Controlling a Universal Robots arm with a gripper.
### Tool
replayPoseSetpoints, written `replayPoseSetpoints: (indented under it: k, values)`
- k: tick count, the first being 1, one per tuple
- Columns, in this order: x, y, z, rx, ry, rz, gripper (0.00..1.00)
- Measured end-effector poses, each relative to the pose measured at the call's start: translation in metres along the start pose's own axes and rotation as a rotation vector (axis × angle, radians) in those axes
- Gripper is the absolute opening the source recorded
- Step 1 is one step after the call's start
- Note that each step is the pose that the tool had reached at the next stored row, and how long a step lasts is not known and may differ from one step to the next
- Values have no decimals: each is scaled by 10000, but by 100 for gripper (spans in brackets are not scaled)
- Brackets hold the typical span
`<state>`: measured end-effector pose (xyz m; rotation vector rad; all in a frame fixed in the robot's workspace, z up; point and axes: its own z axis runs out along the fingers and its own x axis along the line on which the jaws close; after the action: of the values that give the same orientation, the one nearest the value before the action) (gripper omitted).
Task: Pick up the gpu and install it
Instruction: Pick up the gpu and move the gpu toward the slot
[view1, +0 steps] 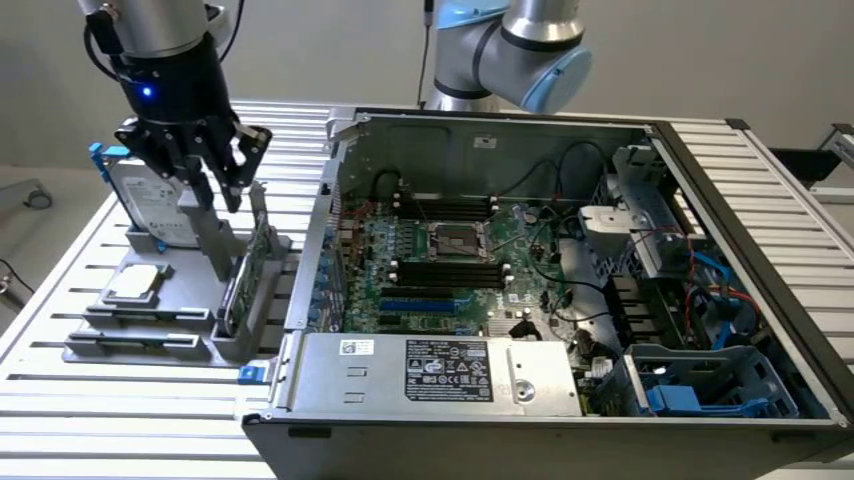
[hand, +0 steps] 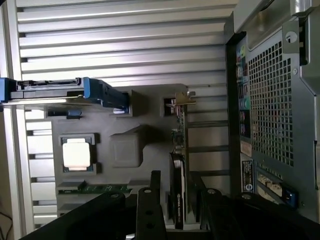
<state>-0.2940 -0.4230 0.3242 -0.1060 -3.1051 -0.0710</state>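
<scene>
The gpu (view1: 248, 268) stands on its edge in a slot of the grey holder (view1: 160, 310), at the exterior view's left, beside the open computer case (view1: 747, 330). In the wrist view the gpu (hand: 177, 192) shows its glossy black shroud, a green board and a metal bracket. My gripper (view1: 220, 198) hangs open just above the card's top end. One finger (hand: 150, 205) is on each side of the card, not touching it, with my gripper (hand: 181, 189) centred over it. The motherboard (view1: 441, 255) with its blue slots lies inside the case.
The holder also carries a silver hard drive with a blue frame (view1: 140, 195), a processor chip (view1: 138, 283) and a memory stick (hand: 100, 188). The case's perforated rear wall (hand: 275, 100) rises close beside the holder. Everything rests on a slatted metal table (view1: 80, 400).
</scene>
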Motion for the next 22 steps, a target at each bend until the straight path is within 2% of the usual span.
replayPoseSetpoints:
  k: [10,18,22]
  values:
    - [-12,-54,180,2,1,-27,36]
    - [-67,-90,319,56,3,-136,36]
    - [-79,-109,391,61,3,-149,36]
